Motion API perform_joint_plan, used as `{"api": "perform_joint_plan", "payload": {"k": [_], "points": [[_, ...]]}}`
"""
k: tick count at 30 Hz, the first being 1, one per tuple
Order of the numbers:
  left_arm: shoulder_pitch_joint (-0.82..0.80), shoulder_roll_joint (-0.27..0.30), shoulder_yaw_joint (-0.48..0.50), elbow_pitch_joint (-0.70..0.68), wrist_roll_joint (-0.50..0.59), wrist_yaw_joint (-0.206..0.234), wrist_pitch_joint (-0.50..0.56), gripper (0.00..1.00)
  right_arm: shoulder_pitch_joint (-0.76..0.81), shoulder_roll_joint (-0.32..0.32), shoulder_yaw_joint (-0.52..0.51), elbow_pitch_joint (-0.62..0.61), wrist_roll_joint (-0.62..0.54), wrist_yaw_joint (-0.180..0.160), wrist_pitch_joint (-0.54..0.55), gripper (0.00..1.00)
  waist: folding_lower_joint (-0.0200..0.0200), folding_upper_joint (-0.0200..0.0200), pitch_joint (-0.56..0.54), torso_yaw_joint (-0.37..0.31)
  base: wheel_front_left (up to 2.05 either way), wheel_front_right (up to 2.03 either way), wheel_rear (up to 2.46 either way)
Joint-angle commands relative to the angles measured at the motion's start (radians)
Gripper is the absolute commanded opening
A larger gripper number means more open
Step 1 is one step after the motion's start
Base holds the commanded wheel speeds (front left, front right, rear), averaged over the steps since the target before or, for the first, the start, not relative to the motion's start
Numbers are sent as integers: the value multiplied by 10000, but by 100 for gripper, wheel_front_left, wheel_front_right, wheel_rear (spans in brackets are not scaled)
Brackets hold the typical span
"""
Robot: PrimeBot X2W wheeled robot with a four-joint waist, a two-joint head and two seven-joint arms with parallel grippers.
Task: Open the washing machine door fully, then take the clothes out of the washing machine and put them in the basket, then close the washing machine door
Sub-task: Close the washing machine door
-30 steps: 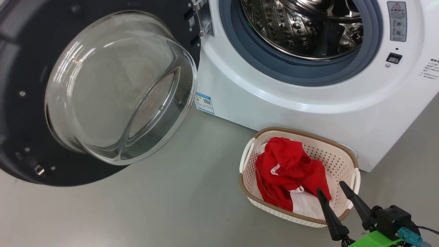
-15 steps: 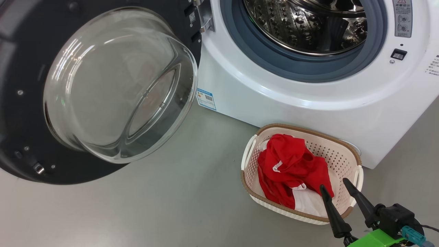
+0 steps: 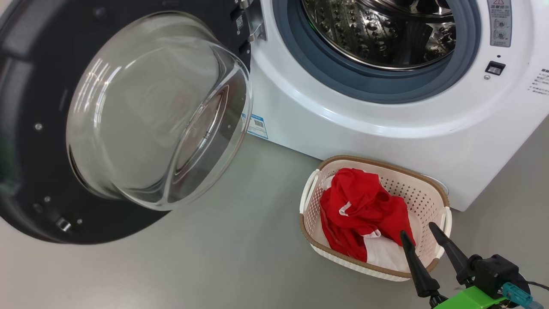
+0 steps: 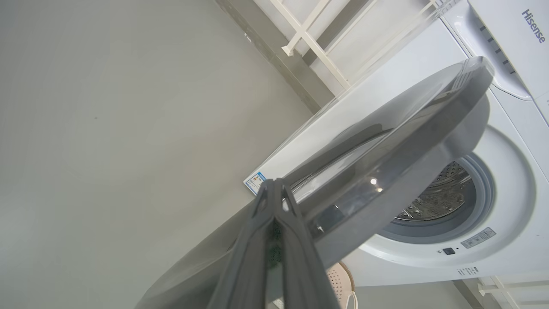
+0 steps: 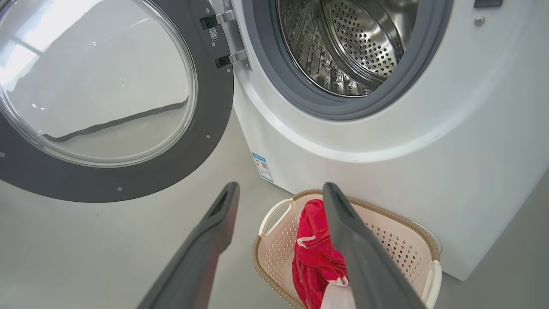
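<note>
**Round, black-rimmed washing machine door (image 3: 154, 111) with its bulging glass bowl hangs open, and closing it looks like your next step.**
Its outer face sits right at your left gripper (image 4: 274, 184), whose jaws are pressed together, probably to push rather than grip. Red-and-white fabric clothes (image 3: 360, 210) lie in the cream perforated plastic basket (image 3: 420, 197) just beyond your right gripper (image 3: 417, 229), its jaws spread and empty, beside the white front-loading washing machine (image 3: 343, 124).
</note>
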Motion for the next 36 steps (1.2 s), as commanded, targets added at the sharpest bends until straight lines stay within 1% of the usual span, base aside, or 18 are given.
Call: {"api": "perform_joint_plan", "payload": {"k": [1,10,16,23,31,36], "points": [[88,516,74,-448,-239,-68,234,0,-44,-91,154,-237,1,63,-65,100,0,-1,-30,-23,0,0,0],[545,742,-402,-1383,-1024,-68,640,0,-6,-13,105,-217,13,63,-65,100,0,-1,-200,-125,0,0,0],[980,924,-850,-2335,-1840,-69,1170,0,63,56,50,-243,2,63,-65,100,0,-1,-400,-259,0,0,0],[1359,1123,-1284,-3375,-2418,-69,1524,0,122,90,16,-254,16,63,-65,100,0,-1,-537,-447,0,0,0],[1424,1153,-1911,-4577,-2868,-69,1709,0,186,140,-41,-271,17,63,-65,100,0,-1,-644,-644,0,0,0],[1390,1140,-2472,-5352,-2951,-69,1742,0,182,176,-35,-266,9,63,-65,100,0,-1,-692,-790,0,0,0]]}}
